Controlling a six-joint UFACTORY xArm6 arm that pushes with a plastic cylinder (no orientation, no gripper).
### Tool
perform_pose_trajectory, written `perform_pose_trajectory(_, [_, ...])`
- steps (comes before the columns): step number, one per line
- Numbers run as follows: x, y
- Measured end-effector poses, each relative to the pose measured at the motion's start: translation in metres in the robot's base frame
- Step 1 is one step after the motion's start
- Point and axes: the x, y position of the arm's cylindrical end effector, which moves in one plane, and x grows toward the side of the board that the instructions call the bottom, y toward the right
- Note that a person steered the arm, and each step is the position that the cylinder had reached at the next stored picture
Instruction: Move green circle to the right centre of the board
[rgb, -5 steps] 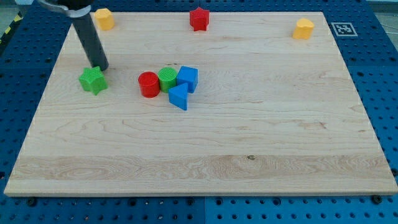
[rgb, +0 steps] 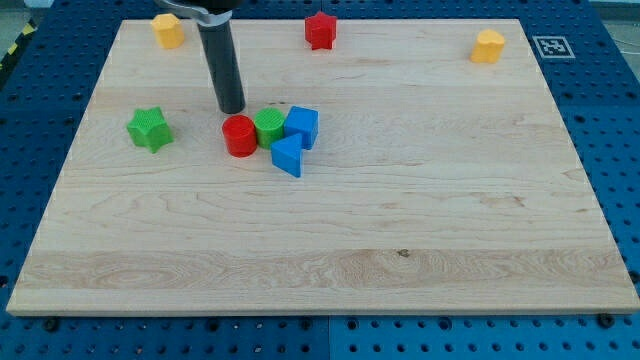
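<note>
The green circle (rgb: 269, 127) sits left of the board's centre in a tight cluster, touching the red circle (rgb: 239, 136) on its left and the blue cube (rgb: 302, 126) on its right. A blue triangle (rgb: 288, 156) lies just below them. My tip (rgb: 232, 109) rests on the board just above the red circle, up and to the left of the green circle, with a small gap to both.
A green star (rgb: 150, 129) lies at the left. A yellow block (rgb: 168, 30) sits at the top left, a red star (rgb: 320, 30) at the top middle, a yellow block (rgb: 489, 46) at the top right. The wooden board (rgb: 400, 230) has blue pegboard around it.
My tip has moved to the right, from just above the green star to just above the red circle. No block has moved.
</note>
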Motion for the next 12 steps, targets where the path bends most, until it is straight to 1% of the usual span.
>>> perform_pose_trajectory(2, [0.018, 0.001])
perform_pose_trajectory(4, [0.028, 0.029])
perform_pose_trajectory(6, [0.046, 0.055])
perform_pose_trajectory(11, [0.091, 0.053])
perform_pose_trajectory(12, [0.098, 0.070])
